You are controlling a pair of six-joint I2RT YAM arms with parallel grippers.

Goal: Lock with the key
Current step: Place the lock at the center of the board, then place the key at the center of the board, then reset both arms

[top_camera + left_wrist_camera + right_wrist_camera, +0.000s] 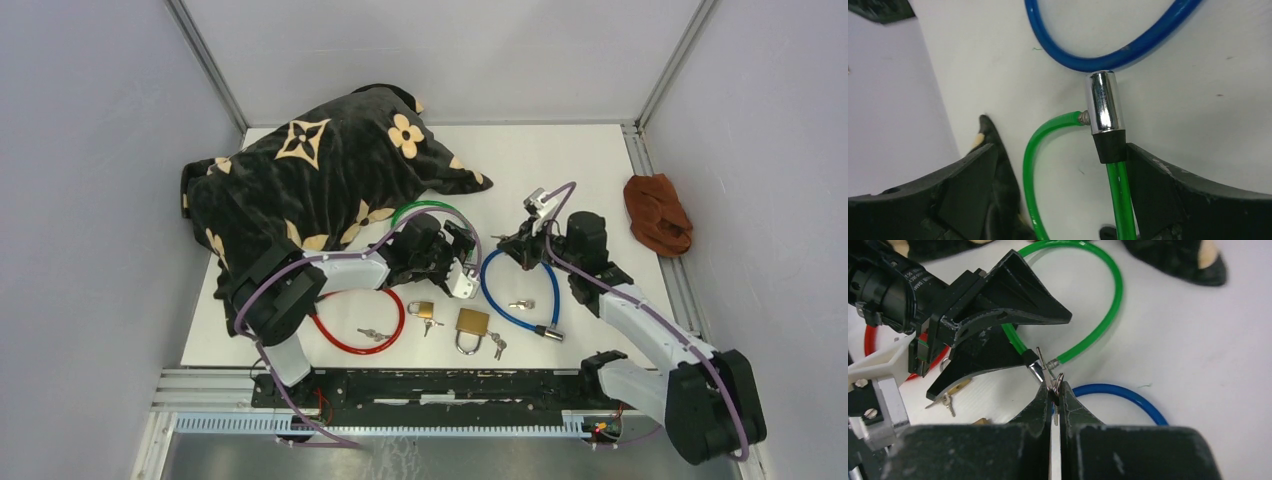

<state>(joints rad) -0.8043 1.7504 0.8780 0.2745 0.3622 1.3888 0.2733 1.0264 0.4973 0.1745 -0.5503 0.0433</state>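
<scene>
Top view, with wrist views for detail. Nearest the arm bases, at 6 o'clock on the white table (pixel 560 160), lie two brass padlocks (pixel 472 325) with small keys. A red cable loop (pixel 330 337) sits at 7 o'clock and a blue cable loop (pixel 1098 64) at 5 o'clock. At the table's centre is the task's thing, the green cable lock (pixel 1028 160). It is a thin cable in a glossy plastic jacket, ending in a chrome barrel (pixel 1104 102) with a black sleeve below it. The barrel's top end lies just beside the blue loop. The left gripper (pixel 1060 150) stands wide, one finger on each side of the sleeve, and grips nothing. The right gripper (pixel 1054 400), at 3 o'clock of the barrel, is pinched flat on the key (pixel 1054 385), whose tip is in the air, clear of the barrel. The tip is not seated in the keyway. The lock is probably light and the cable springy, so it would likely skid or twist under the key's turn. The polished barrel looks slippery, so the matte sleeve is the better hold. The key is thin and rigid and is best pinched across its flat head. Farther off, a soft black plush cushion (pixel 320 180) with cream flower motifs fills 10 to 11 o'clock. A crumpled brown cloth (pixel 657 212) lies at 2 o'clock.
</scene>
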